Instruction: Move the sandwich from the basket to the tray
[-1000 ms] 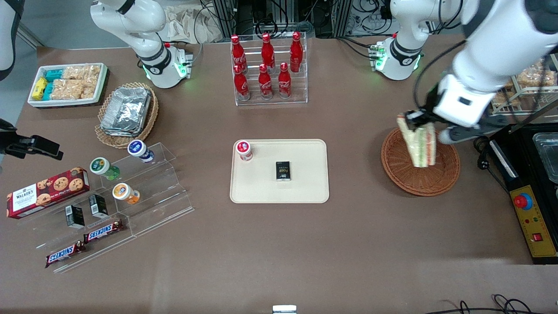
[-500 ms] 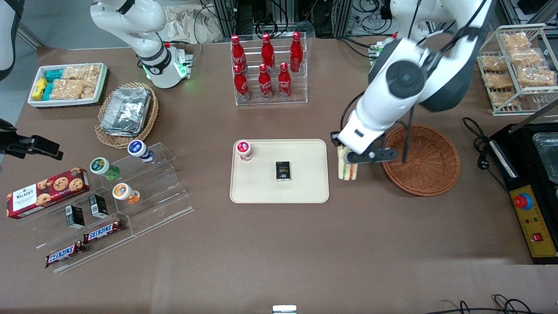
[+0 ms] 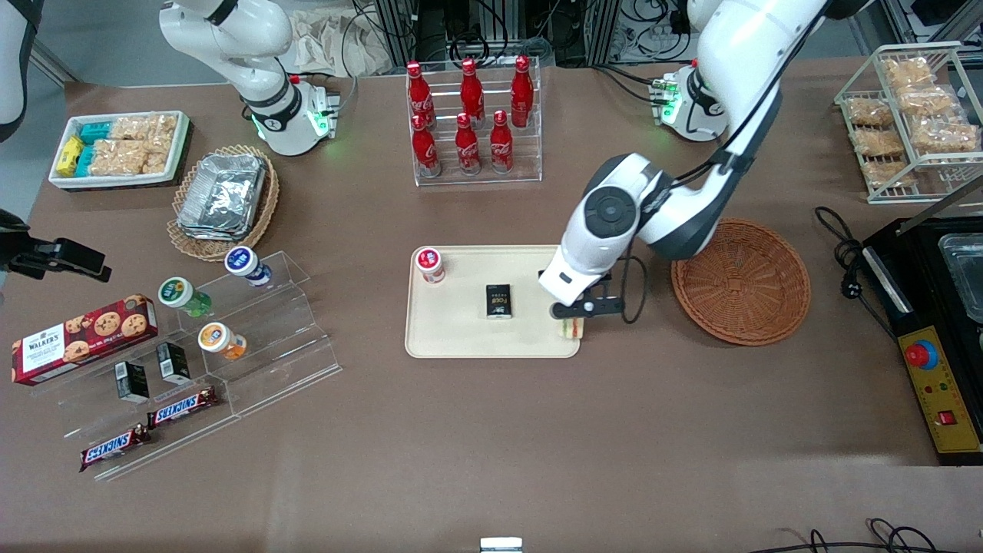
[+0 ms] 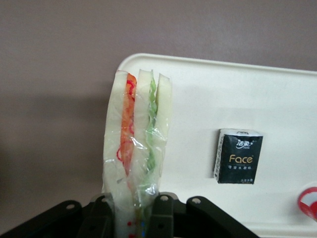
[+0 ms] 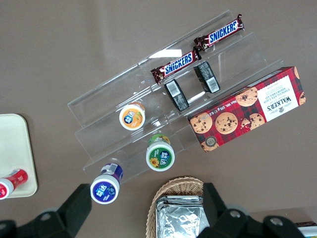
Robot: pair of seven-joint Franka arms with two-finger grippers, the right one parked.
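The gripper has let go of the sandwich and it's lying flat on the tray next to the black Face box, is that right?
Not quite: the gripper is shut on the sandwich, holding it on edge over the tray's corner, as the left wrist view shows. The black Face box is beside it.

Most of the sandwich was covered by the arm in the front view; only its cut edge was seen, at the tray corner at 4 o'clock. Its held end was hidden between the gripper fingers. A red-capped bottle was cut off by the frame edge.
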